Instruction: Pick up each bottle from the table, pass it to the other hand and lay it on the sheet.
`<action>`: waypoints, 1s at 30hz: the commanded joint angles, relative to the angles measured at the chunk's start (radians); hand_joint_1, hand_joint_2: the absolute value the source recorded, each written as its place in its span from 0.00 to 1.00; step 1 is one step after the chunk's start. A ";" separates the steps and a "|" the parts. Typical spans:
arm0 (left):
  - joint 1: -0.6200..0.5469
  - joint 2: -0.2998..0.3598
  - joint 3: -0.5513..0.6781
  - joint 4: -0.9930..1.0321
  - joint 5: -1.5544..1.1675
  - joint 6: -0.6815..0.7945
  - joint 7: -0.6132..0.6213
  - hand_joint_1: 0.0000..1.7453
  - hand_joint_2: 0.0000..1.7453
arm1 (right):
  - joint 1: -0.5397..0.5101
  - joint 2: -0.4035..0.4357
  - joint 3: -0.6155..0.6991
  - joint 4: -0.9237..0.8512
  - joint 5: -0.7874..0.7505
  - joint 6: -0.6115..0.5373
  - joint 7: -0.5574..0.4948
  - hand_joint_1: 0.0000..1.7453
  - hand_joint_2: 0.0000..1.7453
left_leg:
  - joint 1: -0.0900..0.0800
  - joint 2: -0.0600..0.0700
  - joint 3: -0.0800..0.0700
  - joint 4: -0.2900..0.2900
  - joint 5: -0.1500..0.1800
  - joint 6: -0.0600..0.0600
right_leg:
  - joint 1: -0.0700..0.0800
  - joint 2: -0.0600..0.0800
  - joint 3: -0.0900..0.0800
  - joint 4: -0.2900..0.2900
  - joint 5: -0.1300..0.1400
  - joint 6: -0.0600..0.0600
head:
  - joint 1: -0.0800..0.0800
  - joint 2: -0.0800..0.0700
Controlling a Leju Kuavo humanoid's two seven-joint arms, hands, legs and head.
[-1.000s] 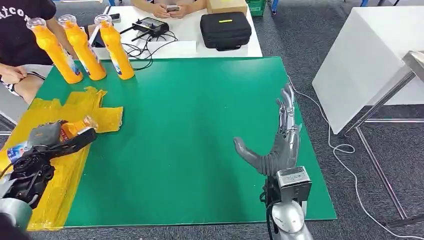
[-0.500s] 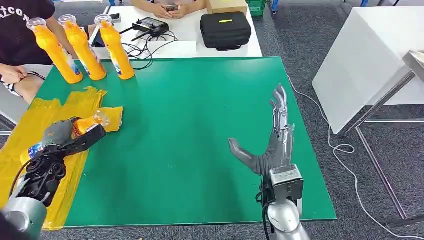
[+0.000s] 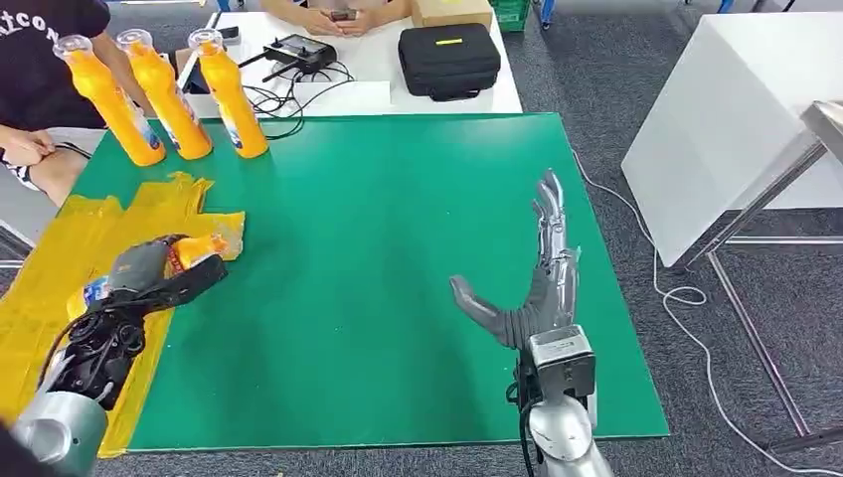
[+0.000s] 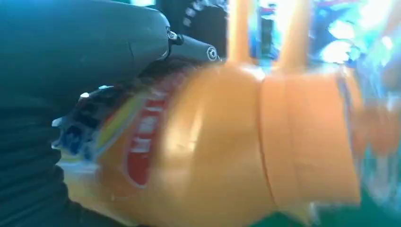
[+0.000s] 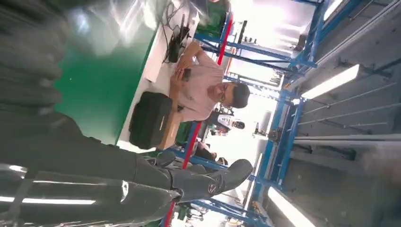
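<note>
My left hand (image 3: 149, 278) grips an orange bottle (image 3: 189, 250) lying sideways, just above the right edge of the yellow sheet (image 3: 60, 268) at the table's near left. In the left wrist view the bottle (image 4: 227, 151) looms close and blurred, with dark fingers (image 4: 118, 42) wrapped over its labelled body. Three more orange bottles (image 3: 164, 94) stand upright in a row at the far left of the green mat (image 3: 378, 219). My right hand (image 3: 537, 283) hovers over the mat's near right, fingers straight and spread, thumb out, holding nothing.
A person sits at the far left beside the bottles, and another sits behind the white table (image 3: 398, 79) with a black case (image 3: 449, 60), a controller and cables. A white table (image 3: 736, 109) stands to the right. The mat's middle is bare.
My left hand has carried the bottle rightward and slightly nearer, from over the sheet towards its right edge. My right hand has drifted a little to the left.
</note>
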 commanded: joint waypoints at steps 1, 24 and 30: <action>-0.028 -0.067 -0.118 0.042 -0.134 0.023 0.141 0.00 1.00 | -0.044 0.000 0.007 0.063 0.077 -0.033 0.025 0.00 1.00 | 0.000 -0.003 0.008 -0.002 -0.002 0.001 | 0.001 -0.006 0.009 -0.002 -0.003 0.002 | 0.000 0.000; -0.046 -0.193 -0.173 -0.107 -0.338 0.339 0.414 0.00 0.00 | 0.003 0.031 -0.081 -0.005 0.129 -0.108 0.077 0.00 1.00 | 0.001 -0.008 0.003 0.000 -0.001 0.001 | 0.001 -0.010 0.006 0.000 -0.003 0.002 | 0.000 0.000; 0.192 -0.258 -0.224 -0.749 -0.030 0.120 0.145 0.00 0.00 | 0.047 0.036 -0.133 -0.063 0.087 -0.072 0.066 0.00 1.00 | -0.001 -0.005 0.003 0.000 -0.001 0.001 | -0.001 -0.008 0.005 -0.001 -0.003 0.002 | 0.000 0.000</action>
